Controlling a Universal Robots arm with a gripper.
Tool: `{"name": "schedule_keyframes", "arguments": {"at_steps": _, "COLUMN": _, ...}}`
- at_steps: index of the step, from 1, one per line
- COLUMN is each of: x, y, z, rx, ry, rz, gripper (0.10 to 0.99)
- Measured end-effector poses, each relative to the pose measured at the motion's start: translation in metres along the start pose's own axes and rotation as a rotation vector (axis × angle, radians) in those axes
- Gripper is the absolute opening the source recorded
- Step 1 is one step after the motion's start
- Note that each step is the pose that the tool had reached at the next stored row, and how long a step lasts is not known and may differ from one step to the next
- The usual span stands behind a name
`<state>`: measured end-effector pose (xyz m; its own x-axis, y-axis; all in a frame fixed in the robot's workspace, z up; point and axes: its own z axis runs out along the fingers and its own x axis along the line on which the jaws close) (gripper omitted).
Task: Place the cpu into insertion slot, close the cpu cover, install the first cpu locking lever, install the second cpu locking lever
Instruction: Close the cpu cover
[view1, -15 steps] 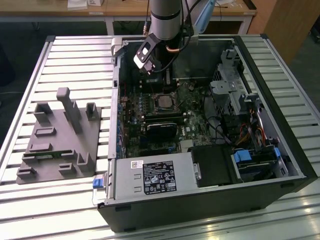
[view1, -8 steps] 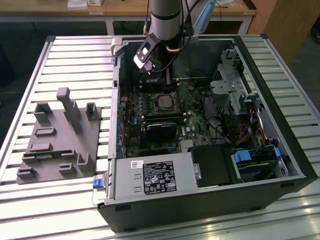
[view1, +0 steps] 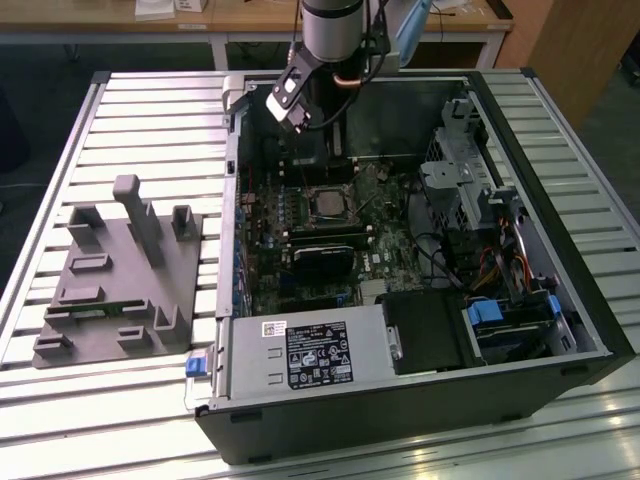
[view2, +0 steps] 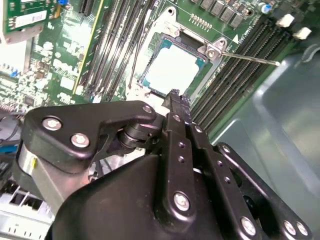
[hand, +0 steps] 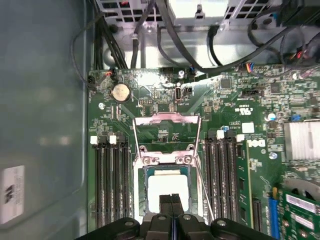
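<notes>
Pale silvery square cpu (hand: 167, 190) seated in black-rimmed insertion slot (hand: 143, 197). Thin silvery windowed cpu cover (hand: 165, 119) lies open beyond the slot. Black gripper (hand: 171, 199), tips pressed together (empty), hovers at the slot's edge. In my judgement, close the cover by bearing on its frame, never the chip.

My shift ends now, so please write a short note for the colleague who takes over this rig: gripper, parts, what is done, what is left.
gripper: shut, holding nothing, close over the near edge of the cpu.
cpu: seated in the insertion slot.
cpu cover: open, folded back from the slot.
locking lever: unlatched, sticking out sideways.
Done: cpu placed.
Left: close the cover, latch both levers.
</notes>
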<state>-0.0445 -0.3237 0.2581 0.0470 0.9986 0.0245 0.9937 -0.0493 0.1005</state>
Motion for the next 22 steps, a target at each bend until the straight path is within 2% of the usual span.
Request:
{"name": "schedule_keyframes", "arguments": {"at_steps": 3, "x": 0.0001, "y": 0.0006, "z": -0.0056, "rx": 0.000, "ry": 0.0001, "rz": 0.000, "gripper": 0.106}}
{"name": "schedule_keyframes", "arguments": {"at_steps": 6, "x": 0.0002, "y": 0.0015, "z": -0.0056, "rx": 0.000, "ry": 0.0002, "rz": 0.000, "gripper": 0.106}}
{"name": "schedule_keyframes", "arguments": {"at_steps": 8, "x": 0.0004, "y": 0.0059, "z": -0.0053, "rx": 0.000, "ry": 0.0000, "rz": 0.000, "gripper": 0.106}}
{"name": "schedule_keyframes", "arguments": {"at_steps": 13, "x": 0.0012, "y": 0.0230, "z": -0.0035, "rx": 0.001, "ry": 0.0000, "rz": 0.000, "gripper": 0.106}}
{"name": "schedule_keyframes", "arguments": {"at_steps": 22, "x": 0.0030, "y": 0.0601, "z": 0.0002, "rx": 0.005, "ry": -0.0005, "rz": 0.000, "gripper": 0.106}}
